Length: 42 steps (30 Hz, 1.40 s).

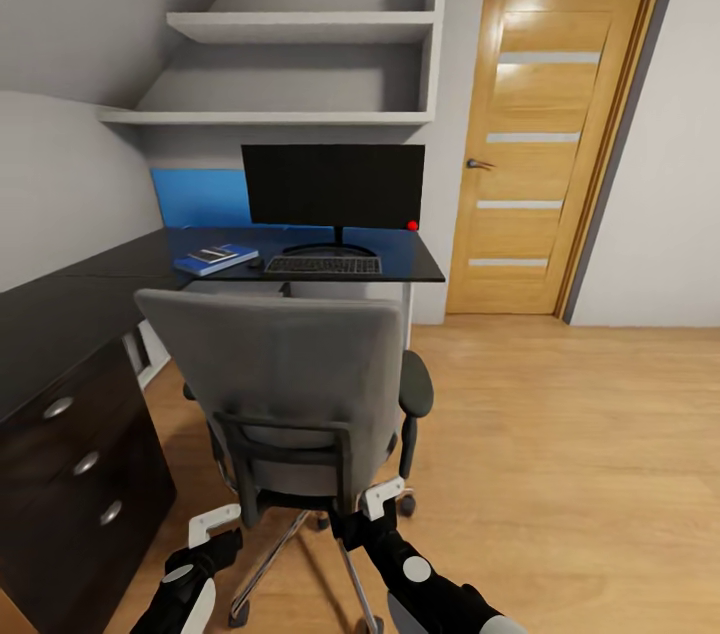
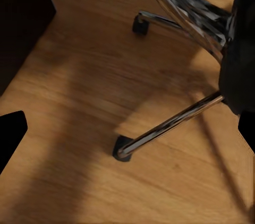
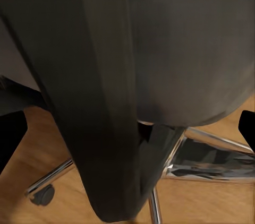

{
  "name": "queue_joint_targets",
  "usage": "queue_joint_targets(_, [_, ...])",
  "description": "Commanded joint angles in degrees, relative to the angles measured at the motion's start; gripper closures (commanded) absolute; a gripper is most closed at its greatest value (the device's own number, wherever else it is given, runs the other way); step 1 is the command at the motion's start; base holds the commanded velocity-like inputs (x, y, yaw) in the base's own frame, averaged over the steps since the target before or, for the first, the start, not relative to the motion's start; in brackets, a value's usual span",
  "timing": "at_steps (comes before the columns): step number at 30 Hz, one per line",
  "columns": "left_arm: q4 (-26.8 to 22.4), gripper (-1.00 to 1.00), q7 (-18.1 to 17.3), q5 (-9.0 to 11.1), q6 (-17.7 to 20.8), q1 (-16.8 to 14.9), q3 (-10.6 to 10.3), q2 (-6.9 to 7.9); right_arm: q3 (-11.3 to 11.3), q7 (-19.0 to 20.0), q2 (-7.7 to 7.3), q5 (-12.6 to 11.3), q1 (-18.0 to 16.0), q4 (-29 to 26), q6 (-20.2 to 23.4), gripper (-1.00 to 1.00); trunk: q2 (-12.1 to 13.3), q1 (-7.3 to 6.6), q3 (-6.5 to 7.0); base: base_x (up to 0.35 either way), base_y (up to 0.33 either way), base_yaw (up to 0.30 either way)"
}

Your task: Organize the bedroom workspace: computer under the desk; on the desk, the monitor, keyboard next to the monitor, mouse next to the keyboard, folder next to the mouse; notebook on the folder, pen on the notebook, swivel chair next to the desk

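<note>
The grey swivel chair [image 1: 280, 374] stands before me, its back toward me, facing the black desk [image 1: 60, 314]. On the desk the monitor [image 1: 333, 184] stands upright, with the keyboard [image 1: 323, 265] in front of it. The small mouse [image 1: 256, 264] lies beside the keyboard. Next to that lies the blue folder [image 1: 215, 260], with the grey notebook [image 1: 212, 255] on top. The pen is too small to make out, and the computer is hidden. My left gripper [image 1: 215, 526] is open above the floor by the chair's chrome leg [image 2: 170, 123]. My right gripper [image 1: 385, 499] is open, with the chair's dark back frame [image 3: 101, 102] between its fingers.
A dark drawer unit [image 1: 80, 464] with silver knobs stands at my left. White wall shelves [image 1: 300, 26] hang above the monitor, with a blue wall panel [image 1: 200, 197] behind it. The oak door [image 1: 545, 144] is shut at the right. Open wood floor [image 1: 580, 474] stretches to the right.
</note>
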Motion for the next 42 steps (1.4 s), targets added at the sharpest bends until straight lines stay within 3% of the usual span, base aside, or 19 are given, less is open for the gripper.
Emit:
queue_joint_targets(1, [-0.12, -1.0, 0.17, 0.57, 0.25, -0.01, 0.07, -0.03, 0.45, -0.37, 0.0, -0.37, -0.09, 0.06, -0.28, -1.0, -0.03, 0.01, -0.06, 0.171, -0.07, 0.011])
queue_joint_targets(27, [-0.11, -1.0, 0.17, 0.57, 0.19, -0.01, 0.07, -0.03, 0.45, -0.3, 0.0, -0.37, -0.09, 0.06, -0.28, -1.0, -0.03, 0.01, -0.07, 0.278, -0.086, 0.001])
queue_joint_targets(42, [-0.07, -1.0, 0.08, 0.6, 0.19, -0.01, 0.07, -0.03, 0.45, -0.26, 0.0, -0.37, -0.09, 0.1, -0.28, -1.0, -0.03, 0.01, -0.07, 0.313, 0.112, 0.0])
